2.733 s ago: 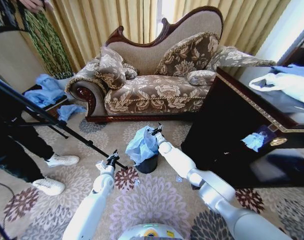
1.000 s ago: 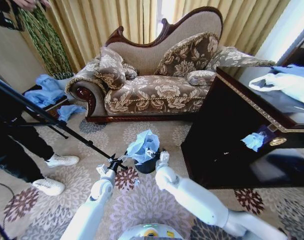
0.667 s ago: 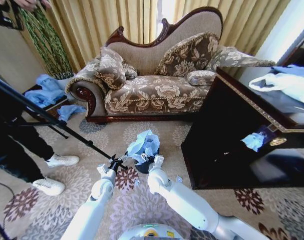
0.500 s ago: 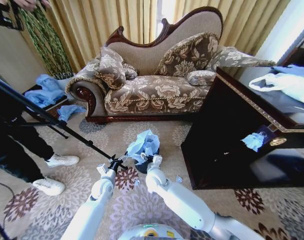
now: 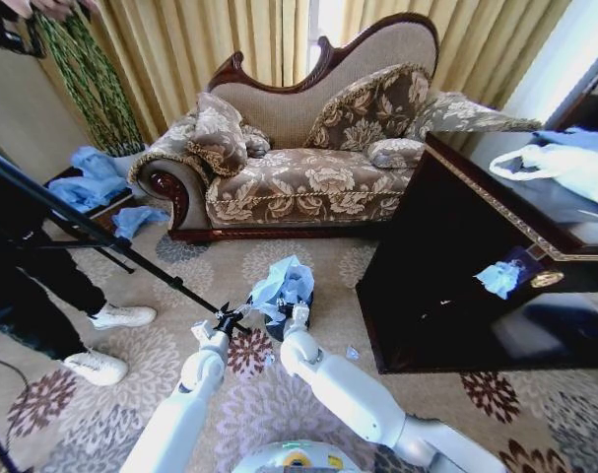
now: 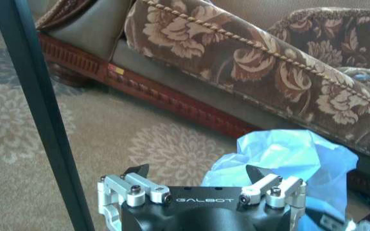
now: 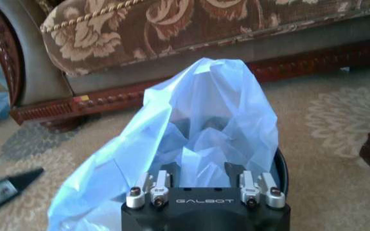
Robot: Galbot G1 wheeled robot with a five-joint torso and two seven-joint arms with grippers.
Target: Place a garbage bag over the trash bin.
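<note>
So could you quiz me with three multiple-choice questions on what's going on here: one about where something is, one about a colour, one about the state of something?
1. Where does the small glossy black cylindrical trash bin stand?
A. on the patterned carpet, in front of the sofa
B. on the sofa
C. on the dark cabinet

2. What colour is the thin crinkly plastic garbage bag?
A. white
B. light blue
C. green

3. How are the left gripper fingers set?
A. shut on the bag
B. shut on the bin
C. open, holding nothing

Answers: 1 A, carpet surrounds it; 2 B, both wrist views show light blue; 3 C, a clear gap between the fingertips.

Crinkly translucent plastic garbage bag [image 7: 191, 130]
</note>
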